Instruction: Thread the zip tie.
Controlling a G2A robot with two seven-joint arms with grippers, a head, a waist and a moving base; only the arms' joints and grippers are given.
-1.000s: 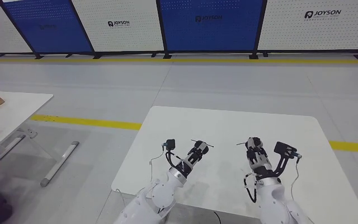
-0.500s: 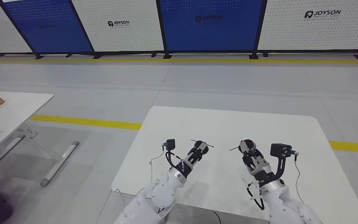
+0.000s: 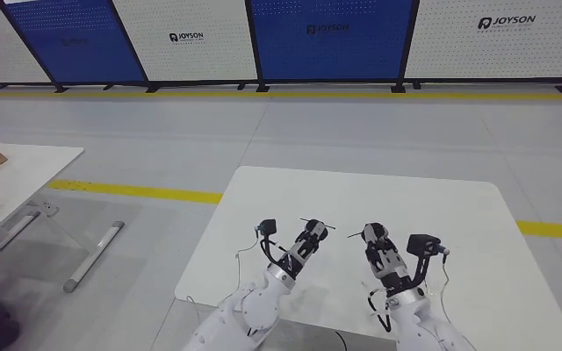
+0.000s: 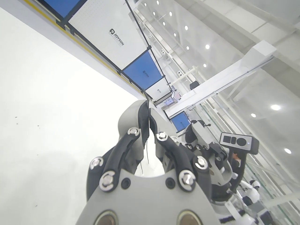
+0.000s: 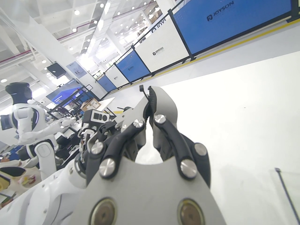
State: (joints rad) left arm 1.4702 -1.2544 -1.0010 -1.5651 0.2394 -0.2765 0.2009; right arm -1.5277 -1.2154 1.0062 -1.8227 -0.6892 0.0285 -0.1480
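Note:
Both arms hover low over the white table (image 3: 421, 197), side by side near its front. My left gripper (image 3: 313, 232) (image 4: 148, 105) is shut on a thin black zip tie (image 3: 318, 225) (image 4: 147, 127), whose strip sticks out on both sides of the fingers. A short way to its right, my right gripper (image 3: 371, 233) (image 5: 150, 93) is shut on a black zip tie end with the square head (image 5: 141, 88) poking past the fingertips, pointing toward the left gripper. A small gap separates the two. Whether both hold one tie, I cannot tell.
A thin camera cable runs beside the right arm. A second white table (image 3: 35, 167) stands off to the left across the floor. Blue and white fence panels (image 3: 334, 39) line the far side.
The right gripper has shifted left across the table toward the left gripper, narrowing the gap. The left arm has stayed still.

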